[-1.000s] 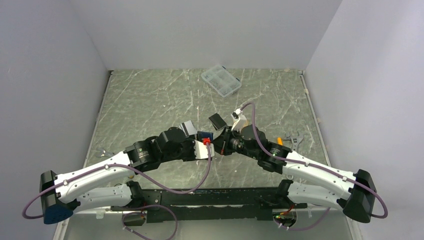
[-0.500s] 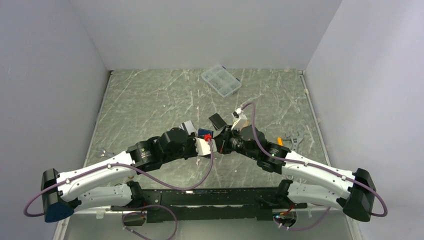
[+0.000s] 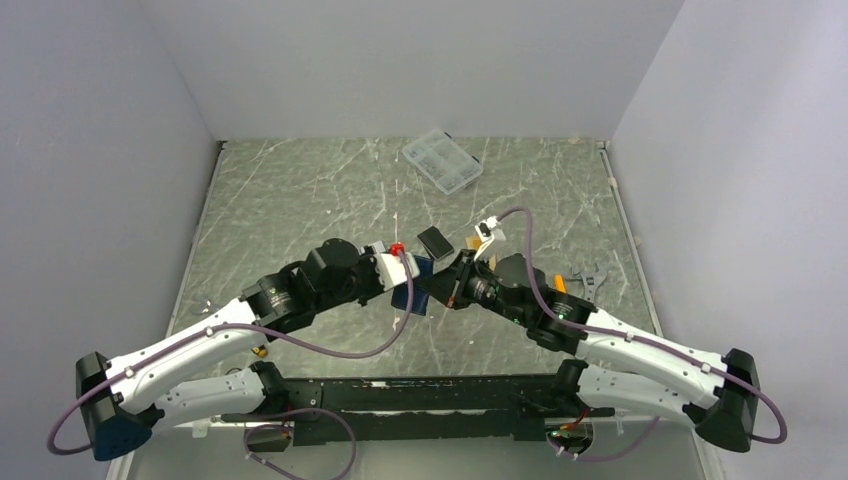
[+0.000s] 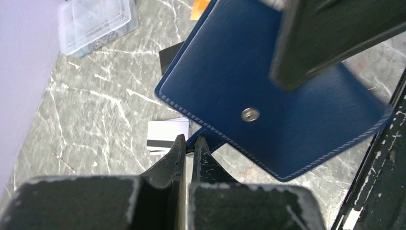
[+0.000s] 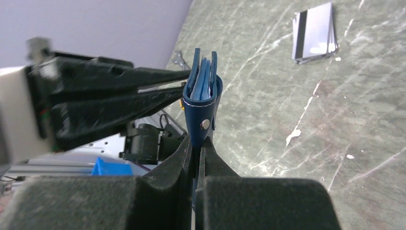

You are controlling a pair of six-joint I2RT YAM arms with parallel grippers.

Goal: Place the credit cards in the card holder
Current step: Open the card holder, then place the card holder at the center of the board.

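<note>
1. My left pincer [image 4: 190, 145] is clenched on a thin blue edge of the card holder [image 4: 268, 96], with its fingertips pressed together around that edge.
2. My right pincer [image 5: 196, 146] is clamped tight on the holder's other end, right beside the metal snap [image 5: 205, 123].
3. The card holder hangs between my two pincers, off the table [image 3: 300, 200] and above its middle. It is folded and turned on edge, with lighter blue layers showing between the navy covers.
4. The silver cards [image 5: 313, 33], showing a dark stripe, lie flat in a small stack on the table near the holder.
5. A black card [image 3: 435, 241] lies flat just beyond my pincers, toward the far edge.
6. A clear box [image 3: 442, 161] sits near the middle of the far edge, and a wrench [image 3: 590, 279] lies toward the right edge.
</note>
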